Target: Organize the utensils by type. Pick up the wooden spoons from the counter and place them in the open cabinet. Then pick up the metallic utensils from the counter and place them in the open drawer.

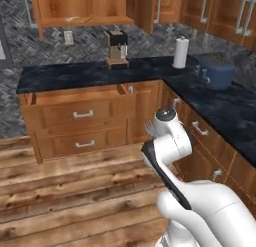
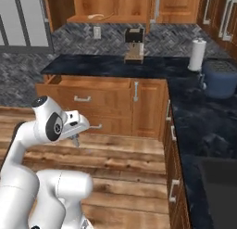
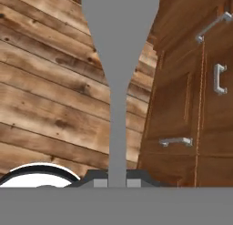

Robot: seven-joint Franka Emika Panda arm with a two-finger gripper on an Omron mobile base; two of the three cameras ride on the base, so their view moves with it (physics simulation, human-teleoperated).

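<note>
Metal utensil (image 3: 119, 83), thin and grey, sits pinched in the shut jaws low over the wooden floor, well apart from the open drawer (image 2: 88, 80), and could slip out if bumped.

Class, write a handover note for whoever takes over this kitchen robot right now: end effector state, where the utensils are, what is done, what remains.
End effector: shut on a thin flat grey metal utensil, low over the wooden plank floor.
Done: a pale tan wooden spoon lies on the shelf of the open orange-brown wall cabinet; the darker spoon I cannot make out.
The wide orange-brown wooden drawer under the black marble-look counter stands open.
Left: put the held utensil in the drawer, then check the counter for more.
</note>
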